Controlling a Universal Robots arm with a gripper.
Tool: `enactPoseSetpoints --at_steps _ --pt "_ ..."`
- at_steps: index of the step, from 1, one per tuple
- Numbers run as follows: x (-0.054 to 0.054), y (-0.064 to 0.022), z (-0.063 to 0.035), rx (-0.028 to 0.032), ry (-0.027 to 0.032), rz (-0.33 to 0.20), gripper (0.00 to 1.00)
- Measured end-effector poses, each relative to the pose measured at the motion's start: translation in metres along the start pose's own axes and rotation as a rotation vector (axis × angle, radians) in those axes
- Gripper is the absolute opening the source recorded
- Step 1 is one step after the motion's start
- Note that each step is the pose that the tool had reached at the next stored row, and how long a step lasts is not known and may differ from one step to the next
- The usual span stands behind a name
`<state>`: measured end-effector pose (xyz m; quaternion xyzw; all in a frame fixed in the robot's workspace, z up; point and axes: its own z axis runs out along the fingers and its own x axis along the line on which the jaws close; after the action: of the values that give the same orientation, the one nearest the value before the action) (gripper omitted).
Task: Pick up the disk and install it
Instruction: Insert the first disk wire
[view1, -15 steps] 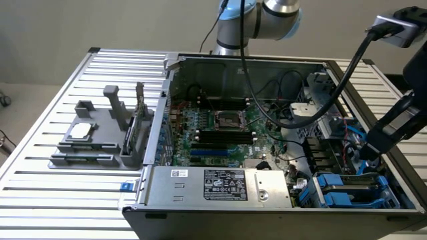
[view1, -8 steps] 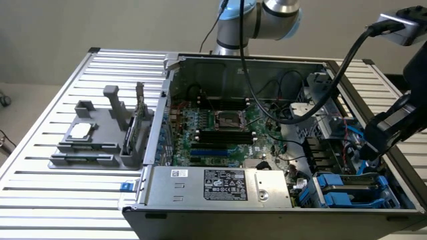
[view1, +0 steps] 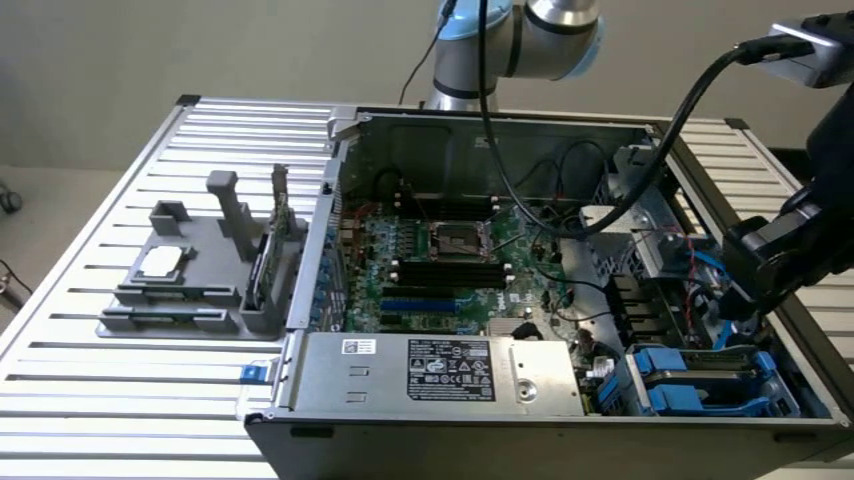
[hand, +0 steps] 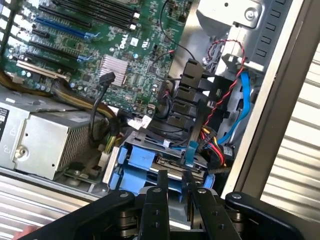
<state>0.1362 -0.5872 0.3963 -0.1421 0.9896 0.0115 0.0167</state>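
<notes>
Disk (hand: 142, 160) sits low in the drive bay at the corner of the open computer case (view1: 481, 120), on the exterior view's right, its blue carrier down among the bay's rails. The pick-up looks done and the install well advanced, though I cannot tell if it is fully seated. Tool (hand: 175, 182) stands over the carrier's upper edge, jaws drawn in to a narrow gap and clear of that edge. Power supply (view1: 441, 370) carries a black label with print too small to read; a white mark on the motherboard (hand: 100, 30) may be a maker's logo.
</notes>
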Motion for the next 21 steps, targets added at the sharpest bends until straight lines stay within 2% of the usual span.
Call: enactPoseSetpoints --at_steps 21 --pt "0.0001 0.0000 0.0015 0.0137 -0.0067 0.376 0.26"
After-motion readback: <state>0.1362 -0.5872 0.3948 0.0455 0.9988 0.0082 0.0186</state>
